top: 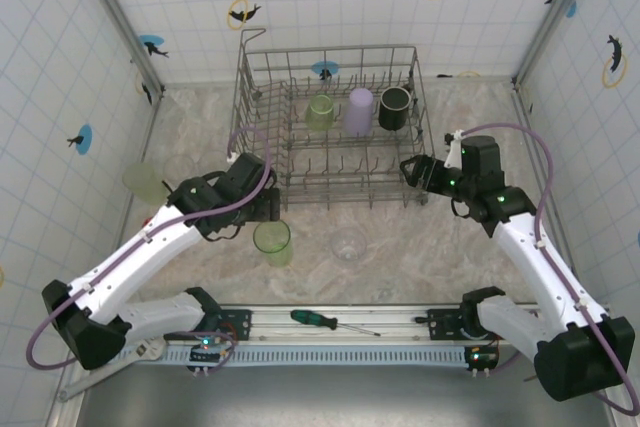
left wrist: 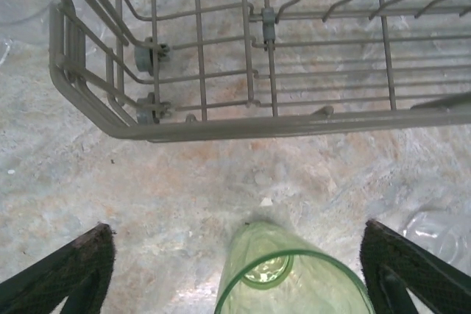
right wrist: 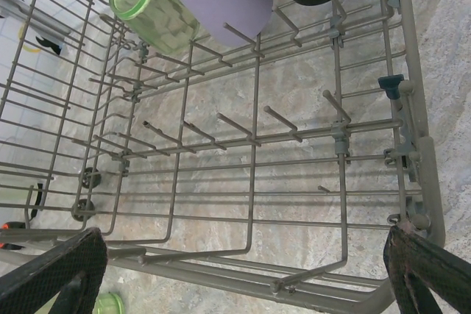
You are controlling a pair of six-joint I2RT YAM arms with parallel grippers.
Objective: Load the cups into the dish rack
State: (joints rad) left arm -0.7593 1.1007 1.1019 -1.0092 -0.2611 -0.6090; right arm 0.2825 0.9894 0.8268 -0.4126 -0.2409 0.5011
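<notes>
**Green tumbler standing between the left arm's spread jaws, rack just beyond**

I am watching from above and through both wrist cameras. A translucent green tumbler (top: 272,242) is standing upright on the table (top: 400,247), mouth up, with its long axis vertical. It is sitting at about 4 to 5 o'clock from the near-left corner of the dish rack (top: 262,172).

The left gripper (top: 265,213) is hovering right at it. In the left wrist view its jaws are standing released and wide. The tumbler's rim is rising between them, with a gap showing on either side, so nothing is being gripped.

The right gripper (top: 412,169) is waiting at the rack's near-right corner, jaws likewise spread and empty. It is well apart from this tumbler, so I am judging the left arm the one to take it.

From the tumbler, the rack's free tines are lying at roughly 1 o'clock. A clear tumbler (top: 348,243) is standing at its 3 o'clock. Along the rack's far row, a loaded green tumbler (top: 320,111), a lilac tumbler (top: 359,110) and a black mug (top: 394,107) are already sitting.
</notes>
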